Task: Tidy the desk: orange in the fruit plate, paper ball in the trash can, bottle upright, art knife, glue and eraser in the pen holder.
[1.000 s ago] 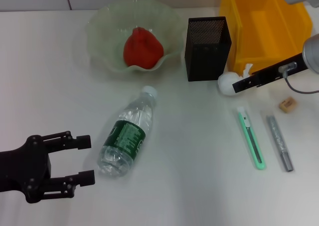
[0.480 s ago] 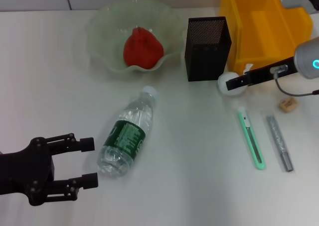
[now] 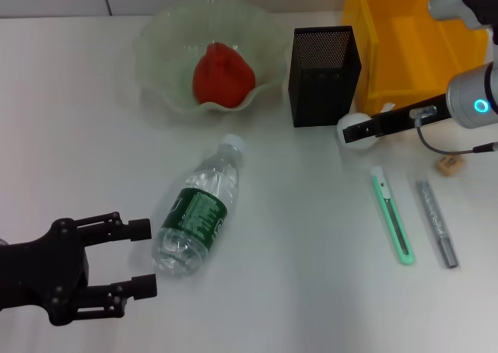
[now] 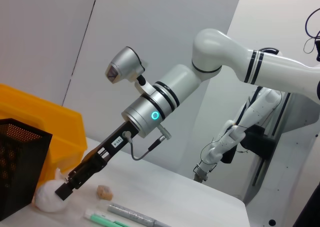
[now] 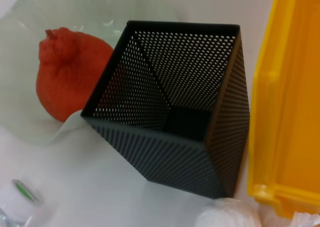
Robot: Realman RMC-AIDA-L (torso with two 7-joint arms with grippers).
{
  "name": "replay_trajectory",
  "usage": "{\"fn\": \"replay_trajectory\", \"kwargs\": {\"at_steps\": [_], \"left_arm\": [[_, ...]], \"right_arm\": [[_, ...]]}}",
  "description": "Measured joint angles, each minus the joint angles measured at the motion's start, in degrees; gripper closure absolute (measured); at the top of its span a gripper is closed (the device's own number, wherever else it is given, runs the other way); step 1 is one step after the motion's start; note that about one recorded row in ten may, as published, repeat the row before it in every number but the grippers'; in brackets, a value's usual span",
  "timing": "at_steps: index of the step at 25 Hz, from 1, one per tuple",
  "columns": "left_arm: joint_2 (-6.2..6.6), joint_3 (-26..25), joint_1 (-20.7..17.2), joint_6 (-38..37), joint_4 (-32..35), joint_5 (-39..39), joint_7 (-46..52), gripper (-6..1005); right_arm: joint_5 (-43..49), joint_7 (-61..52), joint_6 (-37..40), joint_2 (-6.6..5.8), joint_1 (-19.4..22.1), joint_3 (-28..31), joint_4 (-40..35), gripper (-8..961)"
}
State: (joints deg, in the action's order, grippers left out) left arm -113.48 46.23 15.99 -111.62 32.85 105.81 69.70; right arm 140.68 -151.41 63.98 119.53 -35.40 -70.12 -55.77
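Right gripper [image 3: 356, 132] is open at the paper ball [image 3: 352, 126] on the white desk [image 3: 296, 236]; left gripper [image 3: 140, 257] is spread.

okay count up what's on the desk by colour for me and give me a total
Red-orange: 1, the orange.
Green: 2, fruit plate, art knife.
Black: 1, pen holder.
Yellow: 1, trash can.
White: 1, paper ball.
Clear: 1, bottle.
Grey: 1, glue.
Tan: 1, eraser.
Total: 9.
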Motion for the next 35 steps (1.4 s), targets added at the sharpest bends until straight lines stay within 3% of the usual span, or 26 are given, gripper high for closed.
{"fn": "replay_trajectory", "kwargs": {"at_steps": [10,21,23,24,30,31,35], "left_arm": [[-0.50,-0.03,0.03,-0.07,-0.07,0.96,-0.45,249],[-0.69,-0.06,0.13,-0.03,-0.07,1.43,-0.45,250],[-0.69,-0.09,0.07,-0.01,-0.07,1.43,-0.45,250],[-0.69,-0.12,0.04,-0.01,-0.07,1.43,-0.45,250],[-0.39,-0.34,-0.32,-0.03,-0.07,1.41,-0.32,251],[-0.35,-0.37,-0.39,-0.04,-0.07,1.41,-0.31,251],[-0.29,-0.45,-0.31,-0.11,-0.07,1.41,-0.24,251]], "right_arm": [[-0.59,0.09,-2.22,-0.06,-1.36,-1.45,2.63,185],[-2.56,2.39,-1.88,-0.07,-1.96,-2.13,3.02,264],[-2.63,2.53,-1.25,-0.09,-1.83,-2.12,2.49,425],[-2.64,2.70,-0.57,-0.09,-1.69,-2.10,1.97,427],[-4.53,3.66,10.71,-0.25,2.24,-0.22,-11.85,436],[-6.87,5.08,15.38,-0.27,2.96,2.80,-15.92,436],[-10.28,7.66,21.50,-0.36,2.60,9.65,-19.64,436]]}}
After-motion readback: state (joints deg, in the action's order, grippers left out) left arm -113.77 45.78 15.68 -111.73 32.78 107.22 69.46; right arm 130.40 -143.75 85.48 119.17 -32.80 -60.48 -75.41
